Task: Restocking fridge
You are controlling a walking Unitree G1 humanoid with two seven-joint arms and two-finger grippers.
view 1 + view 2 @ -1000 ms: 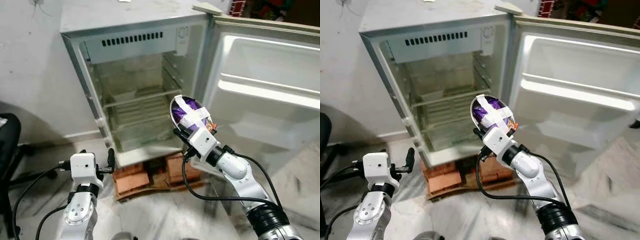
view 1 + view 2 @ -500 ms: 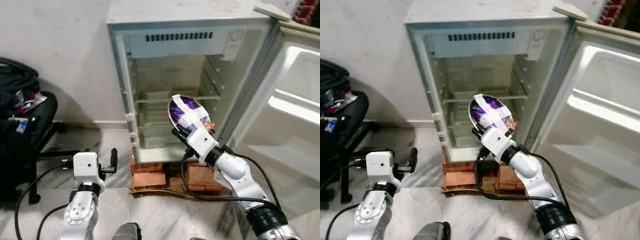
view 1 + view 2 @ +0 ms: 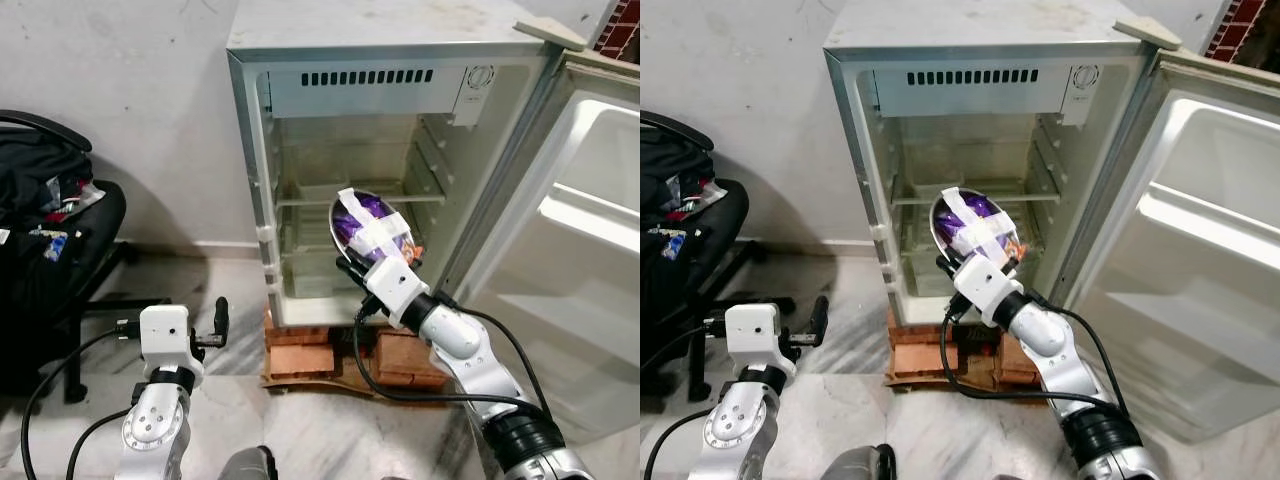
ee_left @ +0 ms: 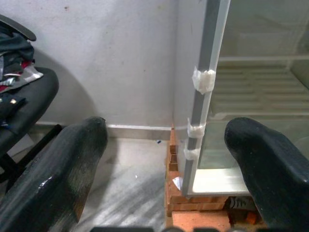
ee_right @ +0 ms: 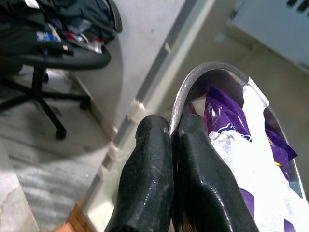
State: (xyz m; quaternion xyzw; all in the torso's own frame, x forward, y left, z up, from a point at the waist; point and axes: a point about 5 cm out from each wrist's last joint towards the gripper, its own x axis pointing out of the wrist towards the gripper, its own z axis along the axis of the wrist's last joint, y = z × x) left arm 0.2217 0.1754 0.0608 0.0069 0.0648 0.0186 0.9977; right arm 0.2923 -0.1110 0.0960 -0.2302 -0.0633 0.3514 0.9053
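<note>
Small fridge (image 3: pixel 395 45) stands open against a pale wall, raised on bricks (image 3: pixel 300 355), its door (image 3: pixel 590 230) swung wide to the robot's right. Inside, wire shelves (image 3: pixel 345 195) look bare as far as can be made out. Right gripper (image 5: pixel 170 131) held up in front of the lower part of the opening — both black fingers (image 5: pixel 147 166) pressed tight on the rim of a steel bowl (image 3: pixel 368 228), one finger outside the rim and one inside. The bowl is tipped nearly on edge, its open face turned toward the camera; it holds purple packets (image 5: pixel 227 121) strapped in with white tape (image 3: pixel 380 232). It sits in the air just before the fridge, level with the lower shelf; whether it has crossed the threshold cannot be told. Left gripper (image 4: pixel 164 159) low, out to the left of the fridge, its fingers (image 4: pixel 72 164) spread wide apart and holding nothing — between them the wrist camera sees the fridge's left door frame with taped spots (image 4: pixel 203 79). A black office chair (image 3: pixel 55 240) piled with clothes stands at far left on the marble floor (image 3: pixel 300 430).
</note>
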